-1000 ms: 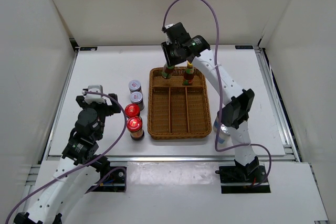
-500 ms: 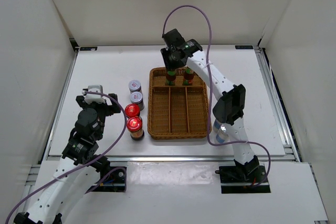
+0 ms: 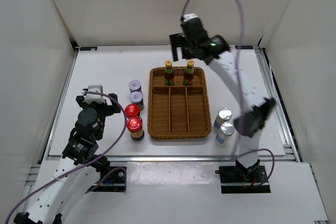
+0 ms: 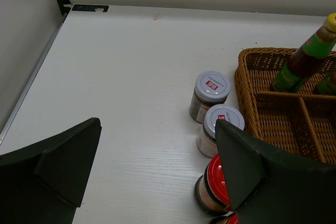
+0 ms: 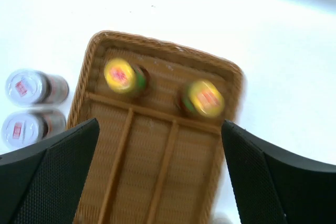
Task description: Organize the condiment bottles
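White table (image 3: 105, 72), plain white walls (image 3: 131, 9) on three sides. Brown wicker tray (image 3: 150, 103) sits mid-table. Both yellow-capped bottles (image 3: 168, 72) stand upright, side by side, in the tray's far compartment. Grey-lidded jars (image 3: 135, 86) are just left of the tray, with the red-lidded jars (image 3: 132, 110) nearer in the same row. Silver-capped bottles (image 3: 223, 116) stand off the tray's near-right corner.

Right arm reaches long across the table. Right gripper (image 5: 160, 124) is high over the tray's far end, facing down, jaws wide, holding nothing. Left arm is folded at near-left. Left gripper (image 4: 157, 124) is raised, aimed at the far side, jaws wide with nothing between them.
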Tool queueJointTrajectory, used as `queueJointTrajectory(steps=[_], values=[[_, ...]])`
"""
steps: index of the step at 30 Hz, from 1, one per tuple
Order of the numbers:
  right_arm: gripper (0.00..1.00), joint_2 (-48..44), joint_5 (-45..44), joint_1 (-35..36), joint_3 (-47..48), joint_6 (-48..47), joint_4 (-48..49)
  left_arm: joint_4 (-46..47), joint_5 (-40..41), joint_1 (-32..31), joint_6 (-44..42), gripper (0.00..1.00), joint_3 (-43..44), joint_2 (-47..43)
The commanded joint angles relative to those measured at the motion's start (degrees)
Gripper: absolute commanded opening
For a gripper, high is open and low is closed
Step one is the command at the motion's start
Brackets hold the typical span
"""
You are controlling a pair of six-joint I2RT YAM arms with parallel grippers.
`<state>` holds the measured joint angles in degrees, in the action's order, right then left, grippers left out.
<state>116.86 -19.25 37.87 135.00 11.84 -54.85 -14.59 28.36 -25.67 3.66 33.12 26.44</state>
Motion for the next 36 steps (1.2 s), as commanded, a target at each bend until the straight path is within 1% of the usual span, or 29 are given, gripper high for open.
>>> queueJointTrajectory(steps=[1, 2, 3, 4, 6, 8, 9, 10, 12, 13, 16, 18, 21, 23, 25, 27, 28, 30, 31, 33, 34, 36], values=[[1.0, -20.1, -7.3, -0.3, -10.8, 3.2, -0.3, 0.1, 0.4, -0.3, 0.1, 1.0, -0.3, 0.1], [1.0, -23.0, -7.3, -1.8, -14.6, 4.2, -1.7, 0.1, 0.4, -0.3, 0.1, 1.0, -0.3, 0.1], [1.0, -28.0, -7.3, -2.6, -18.2, 5.0, -2.6, 0.1, 0.4, -0.3, 0.1, 1.0, -0.3, 0.1], [1.0, -30.0, -6.2, -3.7, -24.5, 7.2, -3.9, 0.1, 0.4, -0.3, 0.1, 1.0, -0.3, 0.6], [1.0, -34.7, -3.4, -7.2, -30.2, 9.5, -7.9, 0.1, 0.4, -0.3, 0.1, 1.0, -0.3, 0.6], [1.0, -37.3, -1.8, -9.2, -36.2, 11.4, -8.7, 0.1, 0.4, -0.3, 0.1, 1.0, -0.3, 1.2], [1.0, -39.4, -1.1, -10.7, -42.2, 12.9, -9.2, 0.1, 0.4, -0.3, 0.1, 1.0, -0.3, 1.2], [1.0, -40.2, 0.1, -11.4, -45.2, 13.6, -9.2, 0.1, 0.4, -0.3, 0.1, 1.0, -0.3, 1.2], [1.0, -41.4, 1.7, -13.3, -50.3, 14.8, -9.2, 0.1, 0.4, -0.3, 0.1, 1.0, -0.3, 1.2], [1.0, -41.4, 2.6, -13.8, -54.4, 15.8, -8.6, 0.1, 0.4, -0.3, 0.1, 1.0, -0.3, 1.2], [1.0, -39.7, 6.3, -15.0, -60.3, 17.9, -8.1, -0.4, 0.4, -0.3, 0.1, 1.0, -0.3, 1.2], [1.0, -38.6, 6.3, -15.0, -62.3, 20.1, -8.1, -0.4, 0.4, -0.3, 0.1, 1.0, -0.3, 1.2], [1.0, -37.1, 8.5, -15.6, -65.7, 20.7, -6.1, -0.4, 0.4, -0.3, 0.1, 1.0, -0.3, 1.2], [0.96, -35.7, 9.0, -15.6, -66.5, 20.7, -5.5, -0.4, 0.4, -0.3, 0.1, 1.0, -0.3, 1.2], [0.88, -35.7, 9.0, -15.6, -67.3, 21.2, -5.5, -0.4, 0.4, -0.3, 0.1, 1.0, -0.3, 1.2], [0.77, -35.7, 9.0, -15.6, -68.2, 21.2, -5.0, -0.4, 0.4, -0.3, 0.1, 1.0, -0.3, 1.2], [0.67, -36.3, 9.0, -15.6, -68.7, 21.2, -5.0, -0.4, 0.4, -0.3, 0.1, 1.0, -0.3, 1.2], [0.59, -36.9, 8.0, -15.6, -68.7, 21.2, -5.5, -0.4, -0.1, -0.3, 0.1, 1.0, -0.3, 1.2], [0.51, -37.4, 7.2, -15.6, -67.9, 21.9, -6.6, -0.4, -0.1, -0.3, 0.1, 1.0, -0.3, 1.2], [0.43, -39.0, 5.0, -15.6, -65.5, 22.5, -8.8, -0.4, -0.1, -0.3, 0.1, 1.0, -0.3, 1.2], [0.34, -40.6, 4.5, -15.6, -63.6, 22.5, -9.3, -0.4, -0.1, -0.3, 0.1, 1.0, -0.3, 1.2], [0.27, -42.6, 2.9, -13.5, -61.4, 22.5, -9.3, -0.4, -0.1, -0.3, 0.1, 1.0, -0.3, 1.2]])
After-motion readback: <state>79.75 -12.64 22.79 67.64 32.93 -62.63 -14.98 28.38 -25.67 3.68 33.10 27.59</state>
